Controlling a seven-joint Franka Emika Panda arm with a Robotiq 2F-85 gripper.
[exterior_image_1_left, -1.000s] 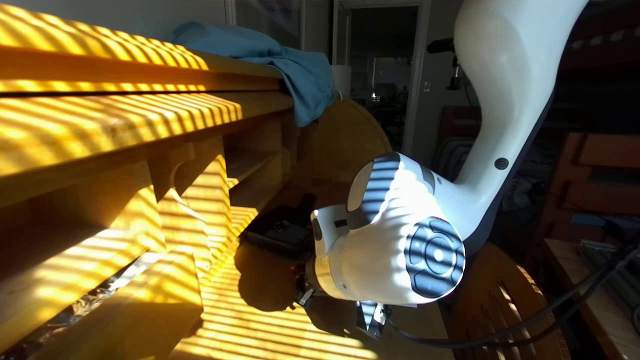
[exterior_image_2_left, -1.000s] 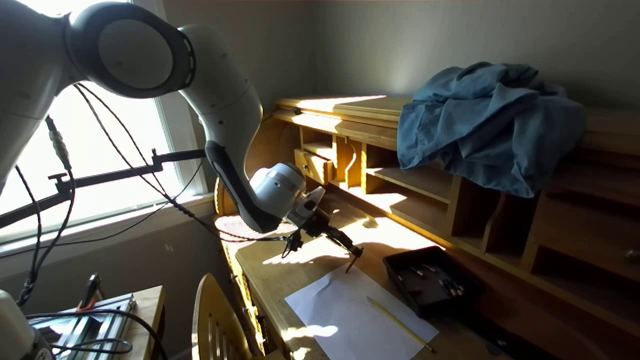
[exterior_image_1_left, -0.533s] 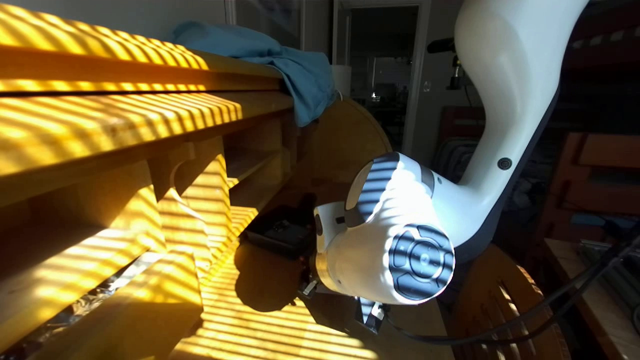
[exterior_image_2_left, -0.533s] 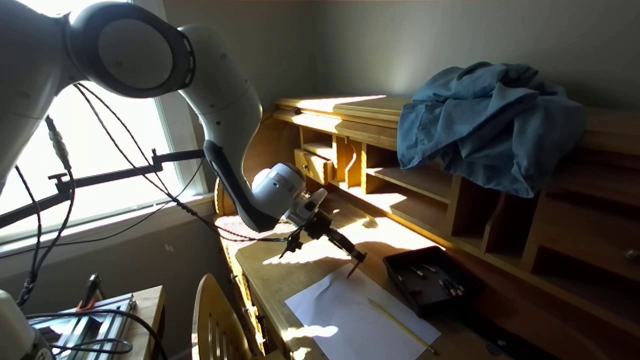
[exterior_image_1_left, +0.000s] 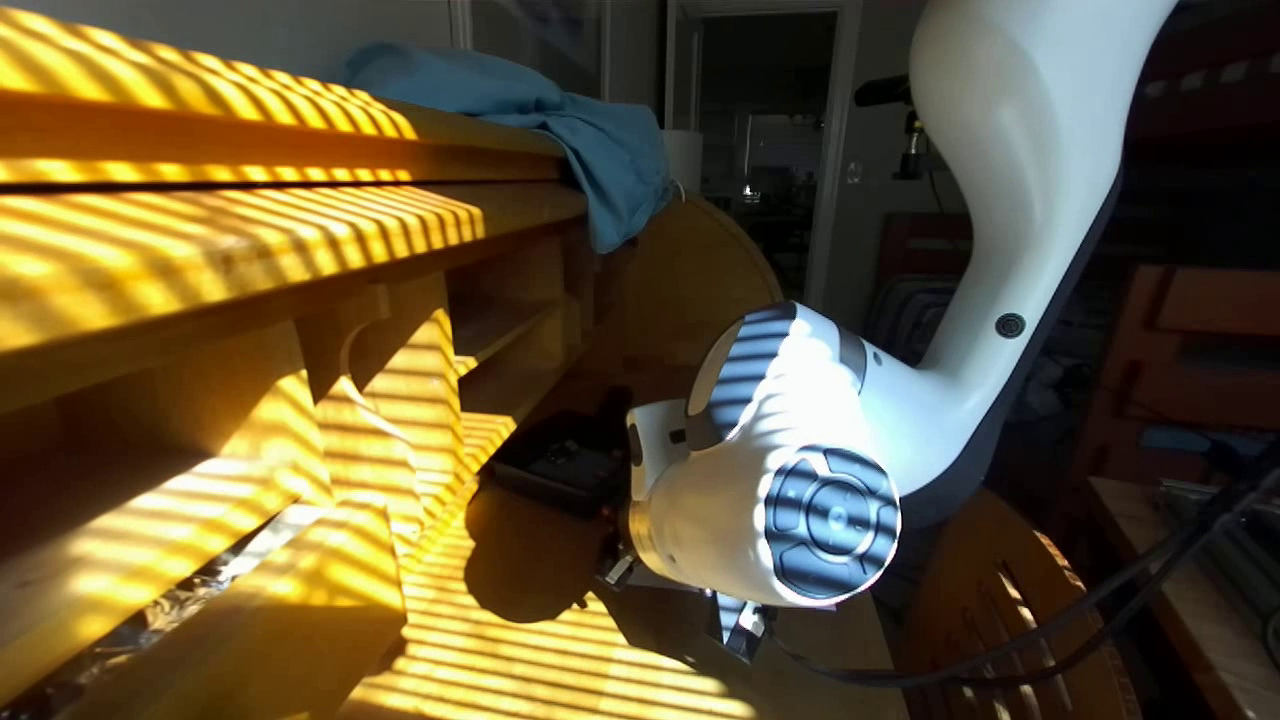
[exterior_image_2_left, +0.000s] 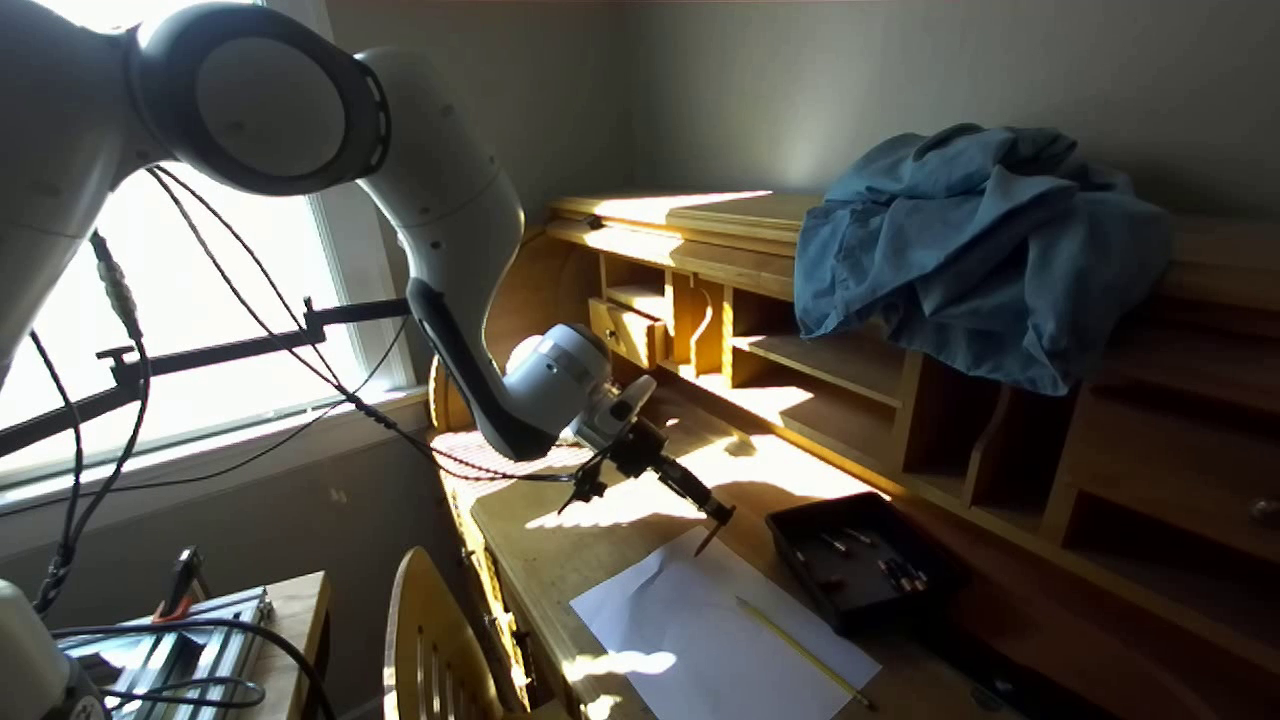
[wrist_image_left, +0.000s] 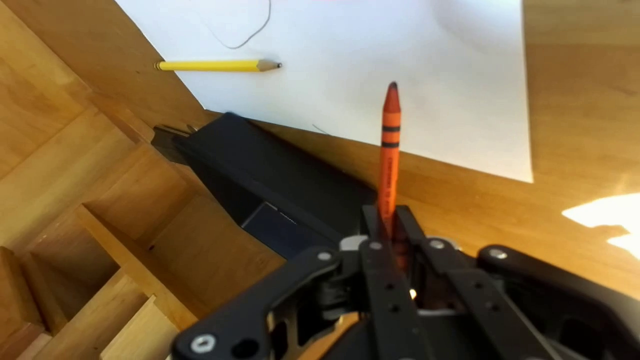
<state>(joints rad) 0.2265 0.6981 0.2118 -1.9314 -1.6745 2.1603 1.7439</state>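
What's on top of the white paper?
A yellow pencil lies on the paper, one end past its edge, near a thin curved line. The gripper holds an orange crayon over it. Anything under the paper is hidden.

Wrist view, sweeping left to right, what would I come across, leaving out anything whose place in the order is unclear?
Yellow pencil → orange crayon, clamped in the gripper → bright patch of sunlight on the wooden desktop.
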